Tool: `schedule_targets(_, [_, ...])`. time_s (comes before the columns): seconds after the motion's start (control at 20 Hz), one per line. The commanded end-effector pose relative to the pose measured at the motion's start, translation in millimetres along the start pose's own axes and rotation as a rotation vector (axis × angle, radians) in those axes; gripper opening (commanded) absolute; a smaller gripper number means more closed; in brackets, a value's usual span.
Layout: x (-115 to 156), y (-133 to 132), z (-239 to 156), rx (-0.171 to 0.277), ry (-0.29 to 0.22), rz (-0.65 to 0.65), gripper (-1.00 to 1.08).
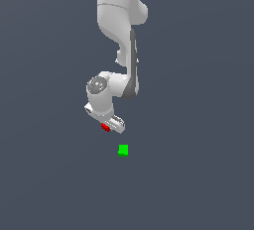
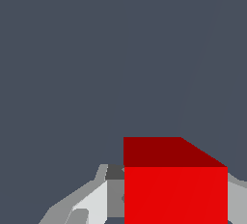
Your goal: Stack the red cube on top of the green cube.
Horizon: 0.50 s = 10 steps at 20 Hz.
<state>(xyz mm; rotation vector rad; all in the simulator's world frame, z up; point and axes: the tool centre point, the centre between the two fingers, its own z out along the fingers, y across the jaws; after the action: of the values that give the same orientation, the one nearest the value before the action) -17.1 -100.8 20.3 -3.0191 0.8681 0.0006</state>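
At the lower right of the wrist view, the red cube sits pinched in the gripper (ready for stacking), the green cube near its five o'clock in the exterior view.

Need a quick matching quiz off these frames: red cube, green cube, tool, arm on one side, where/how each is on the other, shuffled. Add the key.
Things
1. red cube
2. green cube
3. tool
4. arm

States
A. lies alone on the floor, nothing touching it
B. white, reaches down from the exterior view's top
C. held between the fingers
D. shut on a cube, beside the free cube rather than over it

Pairs: 1-C, 2-A, 3-D, 4-B
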Motion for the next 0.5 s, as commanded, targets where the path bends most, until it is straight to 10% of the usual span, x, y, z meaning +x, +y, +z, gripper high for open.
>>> schedule_targets(0.0, [-0.1,-0.3,-1.1,0.000,0.000,-0.001,-1.00])
schedule_targets(0.45, [-1.0,0.3,-36.6,0.000,0.000,0.000,-1.00])
